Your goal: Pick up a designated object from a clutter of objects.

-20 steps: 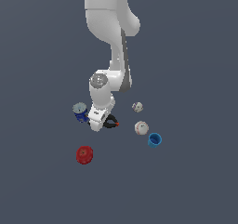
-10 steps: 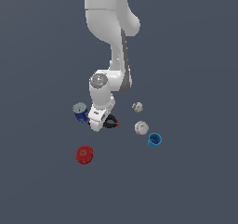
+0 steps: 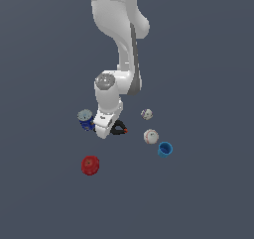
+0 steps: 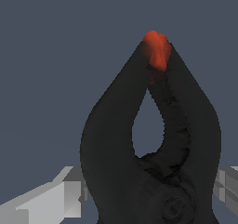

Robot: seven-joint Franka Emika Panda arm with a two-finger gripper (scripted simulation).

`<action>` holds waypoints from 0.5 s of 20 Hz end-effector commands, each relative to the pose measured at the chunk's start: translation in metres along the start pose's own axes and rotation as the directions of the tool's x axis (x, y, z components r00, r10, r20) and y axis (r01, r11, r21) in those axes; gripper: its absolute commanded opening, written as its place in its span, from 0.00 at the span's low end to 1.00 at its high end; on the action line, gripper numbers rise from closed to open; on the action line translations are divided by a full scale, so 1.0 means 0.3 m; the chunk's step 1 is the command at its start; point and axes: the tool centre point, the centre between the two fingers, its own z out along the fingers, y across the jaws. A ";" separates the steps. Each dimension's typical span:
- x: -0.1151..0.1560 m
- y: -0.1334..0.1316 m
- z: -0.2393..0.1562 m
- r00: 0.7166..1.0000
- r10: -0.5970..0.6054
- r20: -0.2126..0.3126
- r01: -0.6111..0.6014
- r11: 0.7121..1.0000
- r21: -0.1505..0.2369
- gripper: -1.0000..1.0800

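**Barely anything has moved: I'm down on the clamp**

Little in the exterior view differs from a second ago; my arm sits slightly higher and every item lies where it lay. I take that as the lift just beginning.

My pincer (image 3: pixel 108 130) is down at the floor over the black clamp (image 3: pixel 119 129), whose orange tip pokes out toward the exterior view's right. In the wrist view the clamp (image 4: pixel 153 144) fills the frame, with a grey finger (image 4: pixel 51 200) showing on either side of its body. Whether they are pressing it yet, I cannot tell.

The blue can (image 3: pixel 86 119) stands just beside my pincer. The two balls (image 3: pixel 151 136), blue cup (image 3: pixel 164 149) and red cap (image 3: pixel 90 165) lie apart. No carrying surface shows an edge.
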 end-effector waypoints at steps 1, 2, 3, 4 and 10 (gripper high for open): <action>0.009 0.006 -0.048 1.000 0.000 0.000 0.000 1.000 -0.002 0.00; 0.014 0.008 -0.069 1.000 -0.001 0.000 0.001 1.000 -0.002 0.00; 0.018 0.010 -0.092 1.000 -0.001 0.000 0.001 1.000 -0.002 0.00; 0.023 0.012 -0.118 1.000 -0.001 0.000 0.001 1.000 -0.002 0.00; 0.061 0.027 -0.300 1.000 -0.003 -0.002 0.003 1.000 0.000 0.00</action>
